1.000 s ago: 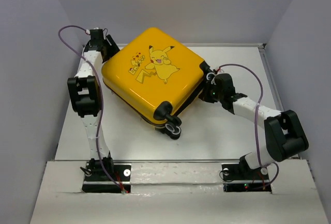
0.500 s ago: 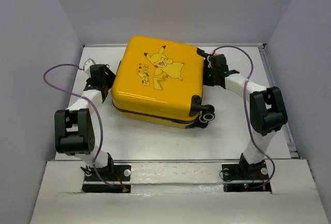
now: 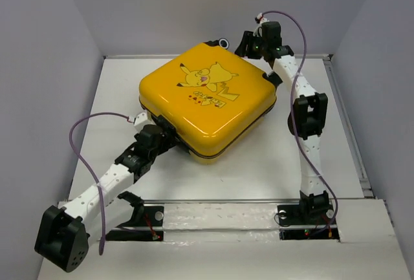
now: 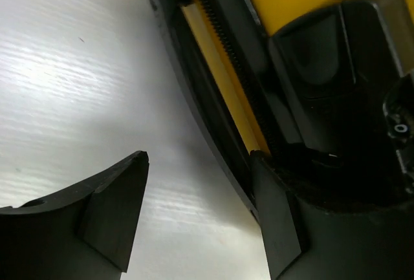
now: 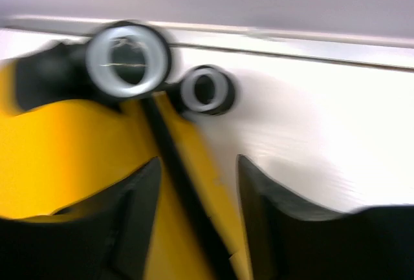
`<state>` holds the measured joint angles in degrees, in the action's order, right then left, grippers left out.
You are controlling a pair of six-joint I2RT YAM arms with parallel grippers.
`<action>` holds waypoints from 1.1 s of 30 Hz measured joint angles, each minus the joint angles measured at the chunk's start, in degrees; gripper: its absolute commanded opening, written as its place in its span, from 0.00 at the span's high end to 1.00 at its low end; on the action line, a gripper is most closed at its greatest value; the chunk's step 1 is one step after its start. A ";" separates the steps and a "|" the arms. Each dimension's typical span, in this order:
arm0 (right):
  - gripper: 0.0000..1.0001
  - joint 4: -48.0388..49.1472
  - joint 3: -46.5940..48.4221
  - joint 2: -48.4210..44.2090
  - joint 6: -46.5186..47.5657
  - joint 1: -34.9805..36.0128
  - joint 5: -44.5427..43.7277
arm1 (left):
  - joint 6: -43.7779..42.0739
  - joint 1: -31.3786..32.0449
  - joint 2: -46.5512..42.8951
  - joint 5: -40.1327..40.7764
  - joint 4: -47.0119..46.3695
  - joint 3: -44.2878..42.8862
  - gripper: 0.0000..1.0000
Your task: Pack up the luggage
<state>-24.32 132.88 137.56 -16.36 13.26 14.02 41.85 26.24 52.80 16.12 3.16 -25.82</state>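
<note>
Well, the left gripper is holding its fingers spread wide, with only bare white table showing between them. One finger is sitting just beside the black zipper trim at the near left side of the luggage. Over at the far side, the right gripper is hovering with its fingers parted and clamping nothing, though the picture is blurred. The dark seam is running under the gap, and the two caster wheels are showing just beyond. The yellow case is lying closed and flat on the table, cartoon print facing up. Its wheels are pointing toward the back wall, and the arms are reaching to opposite sides.
</note>
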 measured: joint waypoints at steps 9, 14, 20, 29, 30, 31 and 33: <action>0.30 -4.24 5.70 -10.01 -1.86 9.70 10.01 | 0.76 9.94 -4.46 -2.01 5.16 -2.97 0.23; 0.92 3.34 -27.21 -38.71 0.37 9.99 9.27 | -0.66 10.10 -5.90 -1.64 8.07 -5.09 0.24; 0.93 22.40 -73.90 -79.76 -4.26 8.44 9.29 | -1.27 11.30 -10.40 -1.53 8.81 -5.09 0.25; 0.57 31.21 -113.18 -91.45 -8.61 11.21 11.04 | -6.27 15.85 -12.44 -12.48 6.19 -7.34 0.28; 0.57 31.39 -114.29 -92.06 -8.46 11.23 11.02 | -6.62 16.04 -12.50 -13.62 6.03 -7.58 0.28; 0.57 31.65 -115.56 -93.33 -8.46 11.26 10.93 | -7.15 16.17 -12.74 -15.19 6.03 -7.78 0.28; 0.58 33.57 -116.98 -95.60 -8.57 11.26 10.56 | -7.63 16.22 -13.68 -16.61 6.60 -7.78 0.28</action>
<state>9.26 15.90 41.95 -24.93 24.51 24.58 34.22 42.46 39.11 -0.49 9.76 -33.61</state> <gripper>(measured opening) 0.431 0.719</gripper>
